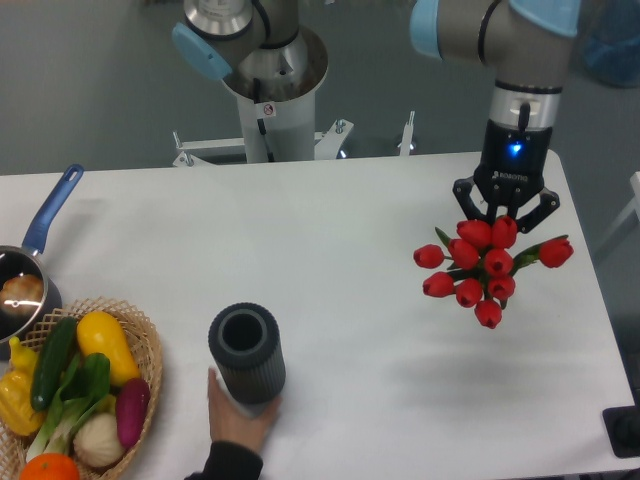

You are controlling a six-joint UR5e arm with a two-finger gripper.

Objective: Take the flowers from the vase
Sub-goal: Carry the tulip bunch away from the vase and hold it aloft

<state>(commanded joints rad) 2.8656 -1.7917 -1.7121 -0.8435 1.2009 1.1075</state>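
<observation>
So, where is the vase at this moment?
The vase stands near the table's front edge, left of centre, a hand touching its base, the basket to its left.

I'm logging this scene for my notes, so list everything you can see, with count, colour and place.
flowers: one bunch, red buds with green leaves, held above the table's right side
vase: one, dark grey, ribbed, front centre-left of the table
basket: one, wicker, front left, holding yellow, green, purple, white and orange vegetables
saucepan: one, metal with blue handle, left edge
table: one, white
hand: one, a person's, at the vase's base, front edge
end effector: one, black, shut on the flowers, right side
</observation>
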